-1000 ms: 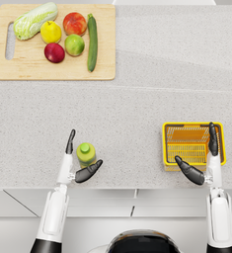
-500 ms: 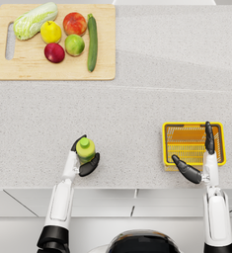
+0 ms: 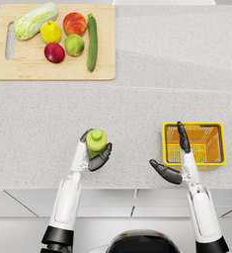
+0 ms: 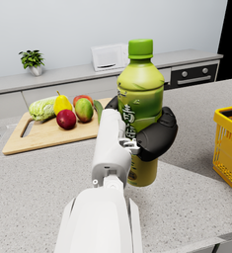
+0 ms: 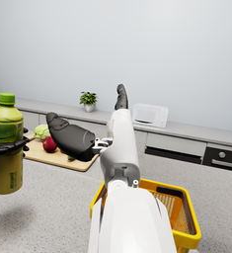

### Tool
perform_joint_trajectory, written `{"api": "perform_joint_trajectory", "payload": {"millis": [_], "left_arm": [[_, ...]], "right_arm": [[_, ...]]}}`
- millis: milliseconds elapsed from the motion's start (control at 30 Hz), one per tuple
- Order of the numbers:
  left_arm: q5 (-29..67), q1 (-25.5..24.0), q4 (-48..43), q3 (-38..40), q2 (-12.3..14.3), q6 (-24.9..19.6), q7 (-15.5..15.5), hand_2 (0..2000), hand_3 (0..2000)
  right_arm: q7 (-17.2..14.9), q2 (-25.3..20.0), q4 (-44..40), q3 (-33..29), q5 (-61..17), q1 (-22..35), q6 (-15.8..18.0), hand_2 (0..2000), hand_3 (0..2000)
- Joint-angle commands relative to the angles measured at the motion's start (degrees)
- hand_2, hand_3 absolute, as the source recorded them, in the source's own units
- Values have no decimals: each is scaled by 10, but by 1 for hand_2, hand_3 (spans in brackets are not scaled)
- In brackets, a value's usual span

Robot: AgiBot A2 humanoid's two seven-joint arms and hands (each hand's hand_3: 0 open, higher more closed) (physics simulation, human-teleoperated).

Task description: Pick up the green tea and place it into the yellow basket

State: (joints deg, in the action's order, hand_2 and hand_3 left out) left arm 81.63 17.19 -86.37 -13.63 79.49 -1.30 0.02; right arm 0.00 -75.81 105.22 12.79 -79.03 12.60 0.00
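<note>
Left wrist and head views, dark left hand point(image 4: 154, 134) gripping ribbed green plastic tea bottle point(image 4: 139, 99) above speckled grey counter point(image 4: 33, 183), right hand point(image 3: 179, 158) spread over yellow wire basket point(image 3: 212, 129).

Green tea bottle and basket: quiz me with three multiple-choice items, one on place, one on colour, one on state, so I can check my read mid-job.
1. Where is the green tea bottle?
A. In the yellow basket
B. In the left hand
C. On the cutting board

2. What colour is the bottle's cap?
A. Green
B. White
C. Red

3. What is the right hand doing?
A. Gripping the basket
B. Holding an apple
C. Open, holding nothing

Answers: 1 B, the left hand wraps the bottle. 2 A, the left wrist view shows a green cap. 3 C, its fingers spread at the yellow basket.
</note>
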Motion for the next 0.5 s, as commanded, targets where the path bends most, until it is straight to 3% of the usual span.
{"api": "perform_joint_trajectory", "payload": {"millis": [33,200,500], "left_arm": [[0,37,-76,-8,23,-1,0,2000,2000],[0,52,-105,-52,45,-3,0,2000,2000],[0,64,-122,-147,72,-2,1,2000,2000]], "right_arm": [[0,-21,-36,46,0,29,0,0,0],[0,-58,-94,93,-108,71,0,0,0],[1,-99,-141,141,-140,113,22,0,0]]}}
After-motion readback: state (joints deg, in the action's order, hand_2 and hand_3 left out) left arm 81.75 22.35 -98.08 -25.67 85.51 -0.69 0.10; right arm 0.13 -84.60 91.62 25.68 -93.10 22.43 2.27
